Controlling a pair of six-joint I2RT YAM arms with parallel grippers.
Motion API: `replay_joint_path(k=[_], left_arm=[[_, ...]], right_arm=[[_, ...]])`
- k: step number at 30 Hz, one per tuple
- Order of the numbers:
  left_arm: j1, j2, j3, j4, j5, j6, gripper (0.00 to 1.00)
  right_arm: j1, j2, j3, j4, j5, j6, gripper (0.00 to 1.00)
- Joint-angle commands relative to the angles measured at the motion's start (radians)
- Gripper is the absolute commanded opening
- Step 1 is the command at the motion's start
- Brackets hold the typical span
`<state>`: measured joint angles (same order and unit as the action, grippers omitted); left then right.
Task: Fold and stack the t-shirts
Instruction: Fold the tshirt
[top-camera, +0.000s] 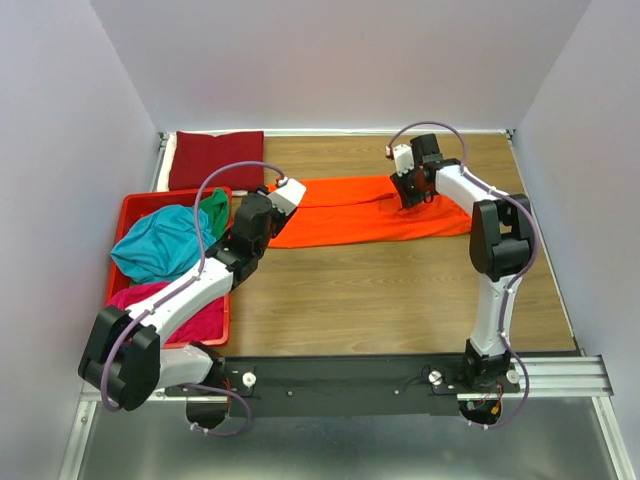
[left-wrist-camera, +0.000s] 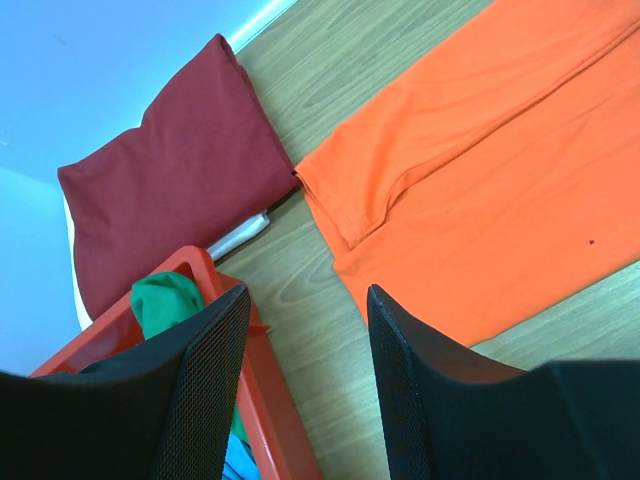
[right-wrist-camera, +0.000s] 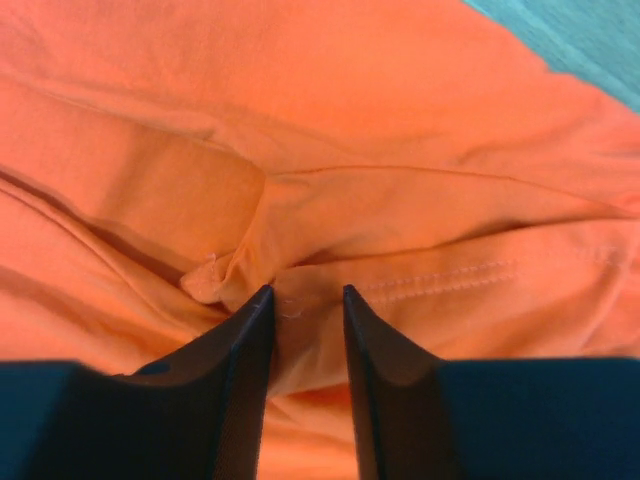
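Note:
A bright orange t-shirt (top-camera: 370, 215) lies spread and partly folded across the back of the table; it also shows in the left wrist view (left-wrist-camera: 500, 170). My right gripper (top-camera: 411, 196) is down on its upper middle, with a bunched fold of the orange cloth (right-wrist-camera: 300, 250) between its closing fingers (right-wrist-camera: 305, 292). My left gripper (top-camera: 258, 222) hangs open and empty (left-wrist-camera: 308, 295) over bare wood between the crate and the shirt's left edge. A folded dark red t-shirt (top-camera: 216, 160) lies at the back left (left-wrist-camera: 170, 170).
A red plastic crate (top-camera: 135, 205) at the left holds teal (top-camera: 160, 245), magenta (top-camera: 200, 320) and green (top-camera: 215, 208) shirts. Its corner (left-wrist-camera: 190, 265) is just left of my left fingers. White walls close in the table.

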<state>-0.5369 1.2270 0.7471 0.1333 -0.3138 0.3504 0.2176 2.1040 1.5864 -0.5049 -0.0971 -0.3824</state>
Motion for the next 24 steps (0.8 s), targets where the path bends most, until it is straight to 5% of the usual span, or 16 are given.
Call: replay_joint_path(k=[1,6,11,24], left_arm=[[0.0,0.005,0.017,0.02,0.015,-0.001,0.59],[0.0,0.006,0.017,0.019,0.015,-0.001,0.59],[0.0,0.008,0.015,0.019,0.016,-0.001,0.58],[0.002,0.017,0.015,0.019,0.018,0.004,0.58]], right_arm=[[0.009,-0.055,-0.017,-0.018,0.039,-0.015,0.36],[0.011,-0.056,-0.008,-0.021,0.025,-0.01,0.11],[0.014,-0.045,0.027,-0.023,0.0,0.004,0.01],[0.025,0.011,0.19,-0.014,-0.072,0.063,0.01]])
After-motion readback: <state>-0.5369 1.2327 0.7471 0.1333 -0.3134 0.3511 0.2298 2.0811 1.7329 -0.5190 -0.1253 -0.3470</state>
